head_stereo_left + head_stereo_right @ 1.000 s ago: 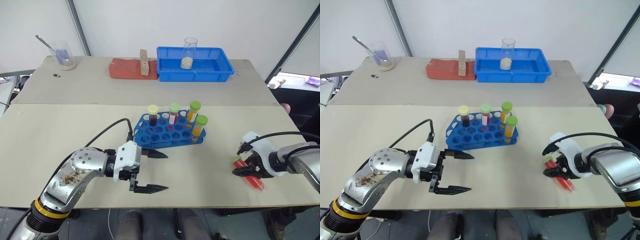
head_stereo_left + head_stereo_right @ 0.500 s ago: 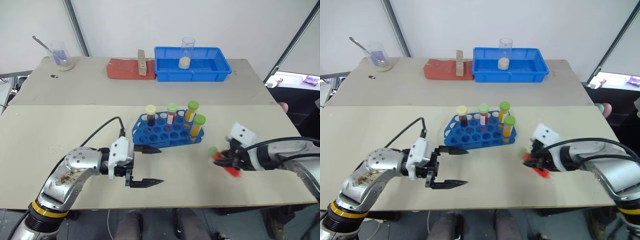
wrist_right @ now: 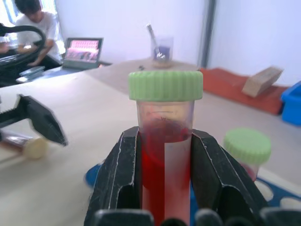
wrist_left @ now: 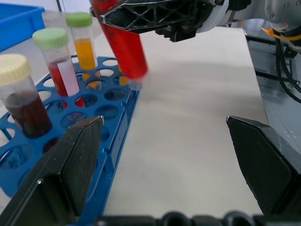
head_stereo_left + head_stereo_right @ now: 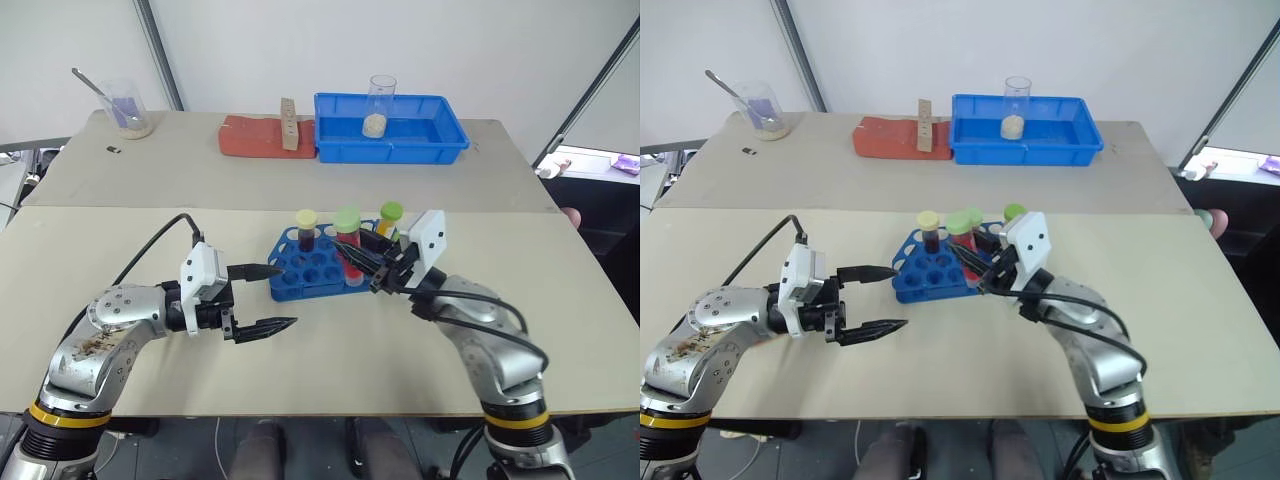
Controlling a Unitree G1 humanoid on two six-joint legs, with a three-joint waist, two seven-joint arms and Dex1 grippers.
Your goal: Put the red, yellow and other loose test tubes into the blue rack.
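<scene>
The blue rack [image 5: 308, 272] stands mid-table and holds a cream-capped dark red test tube [image 5: 305, 229], a green-capped red one [image 4: 59, 66] and a green-capped yellow one [image 4: 84, 44]. My right gripper [image 5: 360, 264] is shut on a green-capped test tube of bright red liquid [image 3: 164, 160]. It holds that tube tilted just above the rack's right side, with the tube's bottom over the rack's edge in the left wrist view. My left gripper [image 5: 288, 295] stands open and empty beside the rack's left end, fingers pointing at it.
A blue tray [image 5: 445, 140] with a glass beaker [image 5: 378, 105] sits at the back. Beside it are a red block [image 5: 250, 137] and a wooden piece [image 5: 289, 125]. A beaker with a spoon [image 5: 127, 110] stands far left. A person [image 3: 35, 21] sits beyond the table.
My right gripper lifted the red tube off the table at the right and carried it left to the rack. My left gripper drew back a little to the left, still open.
</scene>
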